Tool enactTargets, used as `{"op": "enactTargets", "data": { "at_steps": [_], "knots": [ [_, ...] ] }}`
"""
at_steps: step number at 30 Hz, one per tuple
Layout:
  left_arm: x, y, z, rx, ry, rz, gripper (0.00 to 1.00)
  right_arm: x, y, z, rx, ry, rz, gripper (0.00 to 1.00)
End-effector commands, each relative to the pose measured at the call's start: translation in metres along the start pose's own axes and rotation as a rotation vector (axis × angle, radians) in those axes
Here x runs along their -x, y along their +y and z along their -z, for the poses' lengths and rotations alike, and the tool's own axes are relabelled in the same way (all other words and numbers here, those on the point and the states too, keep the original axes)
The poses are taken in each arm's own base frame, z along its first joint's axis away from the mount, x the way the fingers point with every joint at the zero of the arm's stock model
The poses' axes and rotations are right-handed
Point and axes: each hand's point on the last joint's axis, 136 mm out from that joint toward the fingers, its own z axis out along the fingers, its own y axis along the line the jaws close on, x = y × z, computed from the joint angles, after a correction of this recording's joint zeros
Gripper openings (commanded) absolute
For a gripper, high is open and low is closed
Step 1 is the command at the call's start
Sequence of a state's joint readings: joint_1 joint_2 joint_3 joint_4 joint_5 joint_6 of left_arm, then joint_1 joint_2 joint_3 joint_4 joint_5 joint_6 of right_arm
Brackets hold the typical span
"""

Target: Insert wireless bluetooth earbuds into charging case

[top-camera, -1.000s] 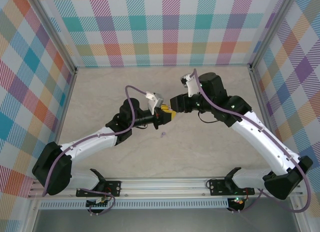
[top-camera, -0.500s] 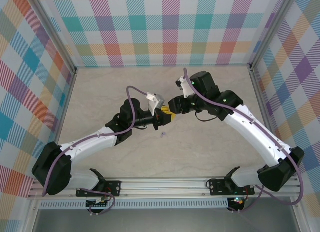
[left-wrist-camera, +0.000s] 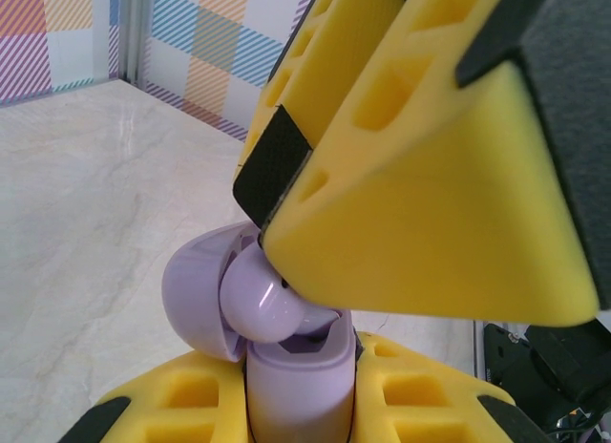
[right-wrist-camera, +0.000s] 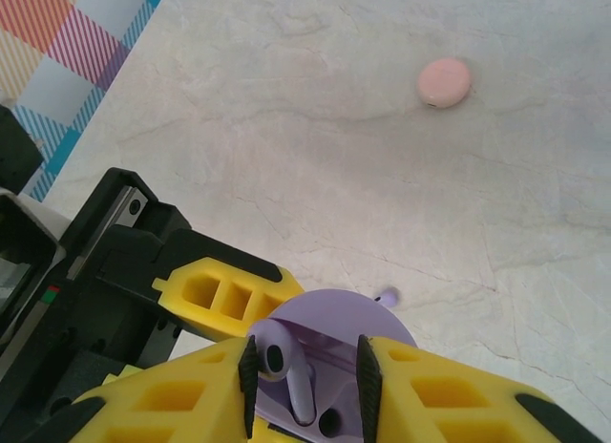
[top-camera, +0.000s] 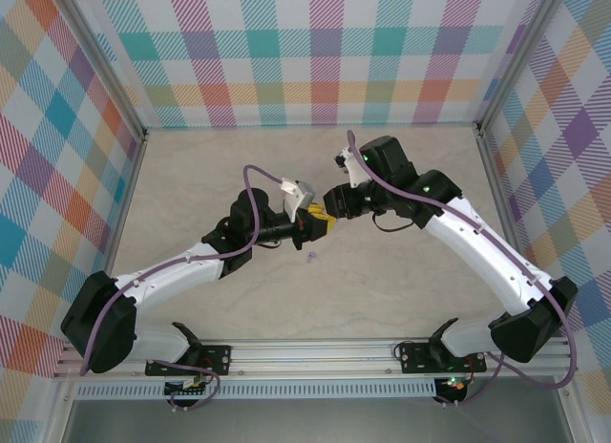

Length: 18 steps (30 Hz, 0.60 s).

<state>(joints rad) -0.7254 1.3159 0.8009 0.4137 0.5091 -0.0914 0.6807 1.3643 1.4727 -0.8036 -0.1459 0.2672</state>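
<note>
My left gripper [top-camera: 307, 221] is shut on the lilac charging case [left-wrist-camera: 298, 390], holding it upright with its round lid [left-wrist-camera: 196, 290] swung open. My right gripper [top-camera: 330, 210] hovers directly over the case, jaws apart. Between them a lilac earbud [right-wrist-camera: 277, 352] leans on one pad, its stem [right-wrist-camera: 302, 393] reaching down into the case; the other pad stands clear of it. In the left wrist view the earbud's rounded head [left-wrist-camera: 258, 295] sits at the case mouth under the right gripper's yellow finger [left-wrist-camera: 430, 195]. Another small lilac earbud [top-camera: 311, 259] lies on the table below the grippers.
A pink round disc [right-wrist-camera: 444, 81] lies on the marble tabletop [top-camera: 401, 271] beyond the grippers. Checkered walls with metal frame posts [top-camera: 143, 133] close in the table on three sides. Both arms meet at the table's middle.
The right arm has shifted slightly left and its wrist has turned over the case. Its jaws have narrowed around the earbud. The left arm has stayed still.
</note>
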Motion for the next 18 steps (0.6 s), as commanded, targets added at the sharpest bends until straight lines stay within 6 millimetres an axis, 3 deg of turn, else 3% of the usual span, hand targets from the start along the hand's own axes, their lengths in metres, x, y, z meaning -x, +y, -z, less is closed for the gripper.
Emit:
{"op": "enactTargets", "data": {
  "at_steps": [1,18],
  "knots": [
    [0.0201,-0.0151,0.0055,-0.021,-0.053,-0.053,0.05,0.0027,0.0018,0.0095,-0.017,-0.012,0.029,0.34],
    [0.0226,-0.0091,0.0061,0.016,-0.06,-0.05,0.05,0.0011,-0.0071,0.0166,-0.069,-0.031,0.023,0.33]
  ]
}}
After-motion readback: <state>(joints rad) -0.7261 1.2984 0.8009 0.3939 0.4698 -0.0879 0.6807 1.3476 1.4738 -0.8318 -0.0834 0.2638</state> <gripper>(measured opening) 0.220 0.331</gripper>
